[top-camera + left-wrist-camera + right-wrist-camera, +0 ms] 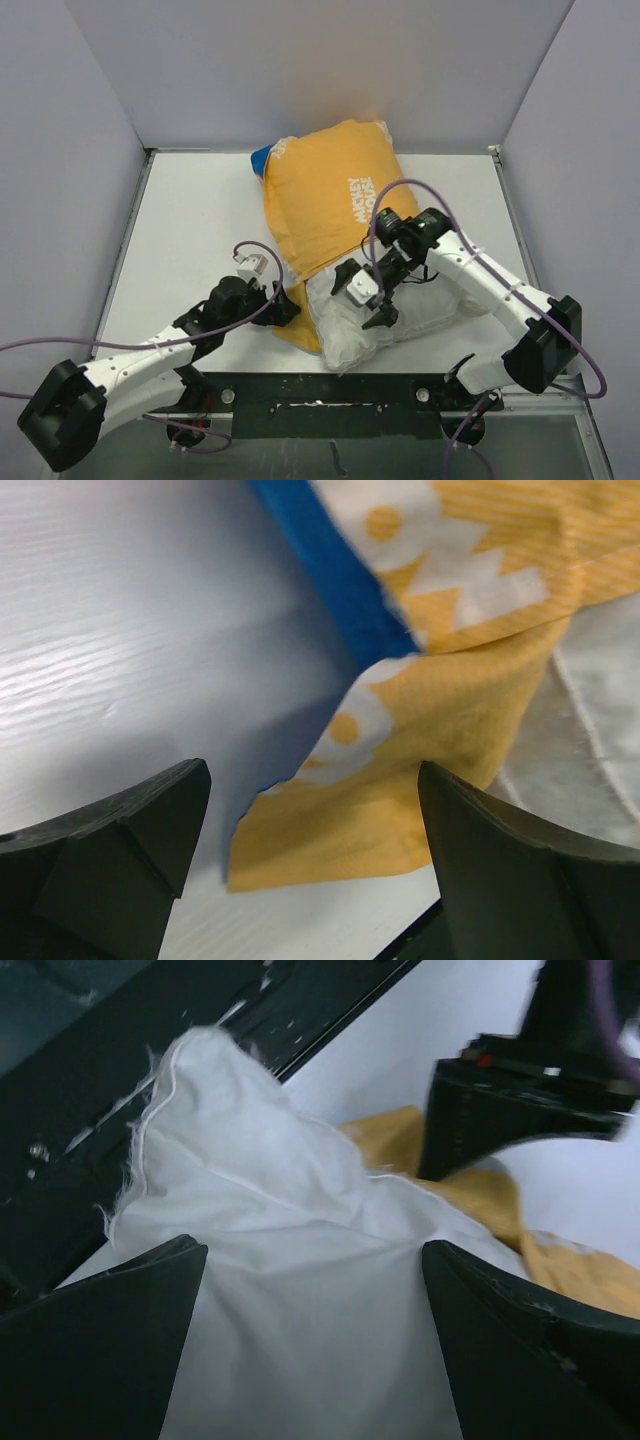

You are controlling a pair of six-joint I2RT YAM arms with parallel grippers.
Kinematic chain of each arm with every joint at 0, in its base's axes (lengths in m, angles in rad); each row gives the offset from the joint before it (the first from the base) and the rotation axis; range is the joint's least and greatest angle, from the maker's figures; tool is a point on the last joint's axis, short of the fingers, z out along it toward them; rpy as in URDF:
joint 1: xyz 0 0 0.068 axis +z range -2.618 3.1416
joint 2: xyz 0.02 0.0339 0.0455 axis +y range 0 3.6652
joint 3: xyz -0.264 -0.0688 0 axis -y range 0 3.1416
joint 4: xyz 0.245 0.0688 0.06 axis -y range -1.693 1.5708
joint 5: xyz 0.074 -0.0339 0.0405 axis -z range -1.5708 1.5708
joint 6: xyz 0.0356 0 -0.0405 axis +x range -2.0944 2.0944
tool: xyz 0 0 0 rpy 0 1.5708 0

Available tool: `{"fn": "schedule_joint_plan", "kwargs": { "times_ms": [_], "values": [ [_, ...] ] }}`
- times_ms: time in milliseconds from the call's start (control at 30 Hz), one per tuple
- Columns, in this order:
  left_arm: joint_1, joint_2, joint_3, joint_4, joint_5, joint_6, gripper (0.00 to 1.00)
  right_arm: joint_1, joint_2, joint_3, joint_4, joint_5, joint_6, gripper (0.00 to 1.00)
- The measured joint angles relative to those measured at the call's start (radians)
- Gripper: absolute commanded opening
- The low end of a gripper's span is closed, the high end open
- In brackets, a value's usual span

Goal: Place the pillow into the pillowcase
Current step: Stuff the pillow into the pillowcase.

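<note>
Both my grippers are spread and hold nothing: the left gripper (283, 305) sits at the near-left hem of the pillowcase (330, 200), and the right gripper (365, 297) hangs over the near end of the pillow (410, 312). That end pokes out toward the near edge of the table (190, 230), with much of the rest of the pillow also bare outside the case. With nothing pinned, I judge a push on the bare pillow could drag the loose case along or fold its hem under, and a careless left pinch might catch only one layer and close the mouth.
</note>
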Motion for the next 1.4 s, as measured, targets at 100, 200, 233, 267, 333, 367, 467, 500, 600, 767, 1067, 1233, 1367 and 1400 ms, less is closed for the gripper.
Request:
{"fn": "schedule_joint_plan", "kwargs": {
  "times_ms": [100, 200, 233, 267, 333, 367, 467, 500, 600, 767, 1067, 1233, 1367, 1400],
  "values": [
    [0.000, 0.116, -0.001, 0.163, 0.100, -0.019, 0.54, 0.103, 0.025, -0.096, 0.085, 0.165, 0.015, 0.88],
    [0.000, 0.223, -0.001, 0.277, 0.176, -0.042, 0.00, 0.171, 0.015, -0.162, 0.172, 0.296, 0.053, 0.59],
    [0.000, 0.254, -0.001, 0.306, 0.205, -0.047, 0.00, 0.195, 0.008, -0.194, 0.223, 0.350, 0.074, 0.32],
    [0.001, 0.277, 0.000, 0.327, 0.236, -0.052, 0.00, 0.218, 0.002, -0.225, 0.278, 0.410, 0.101, 0.12],
    [-0.004, 0.276, 0.000, 0.338, 0.286, -0.073, 0.00, 0.258, -0.002, -0.280, 0.414, 0.541, 0.177, 0.00],
    [-0.013, 0.260, 0.000, 0.336, 0.303, -0.086, 0.00, 0.273, -0.002, -0.303, 0.496, 0.620, 0.236, 0.00],
    [-0.076, 0.155, 0.003, 0.288, 0.316, -0.124, 0.00, 0.275, 0.012, -0.307, 0.652, 0.789, 0.377, 0.00],
    [-0.109, 0.108, 0.008, 0.269, 0.307, -0.138, 0.00, 0.272, 0.024, -0.291, 0.696, 0.848, 0.421, 0.00],
    [-0.216, -0.017, 0.058, 0.220, 0.238, -0.178, 0.00, 0.255, 0.090, -0.188, 0.770, 0.999, 0.531, 0.00],
    [-0.335, -0.037, 0.130, 0.192, 0.061, -0.229, 0.00, 0.232, 0.164, -0.076, 0.824, 1.135, 0.636, 0.00],
    [-0.415, 0.006, 0.011, 0.242, 0.019, -0.322, 0.00, 0.148, 0.176, -0.321, 0.970, 0.909, 0.727, 0.39],
    [-0.437, -0.125, -0.010, 0.086, -0.011, -0.334, 0.37, 0.086, 0.118, -0.285, 0.755, 0.599, 0.653, 0.79],
    [-0.455, -0.231, 0.074, -0.147, -0.020, -0.302, 0.51, 0.033, 0.058, -0.129, 0.447, 0.392, 0.541, 0.87],
    [-0.455, -0.251, 0.108, -0.199, -0.026, -0.288, 0.52, 0.022, 0.039, -0.068, 0.363, 0.344, 0.510, 0.88]
  ]
}}
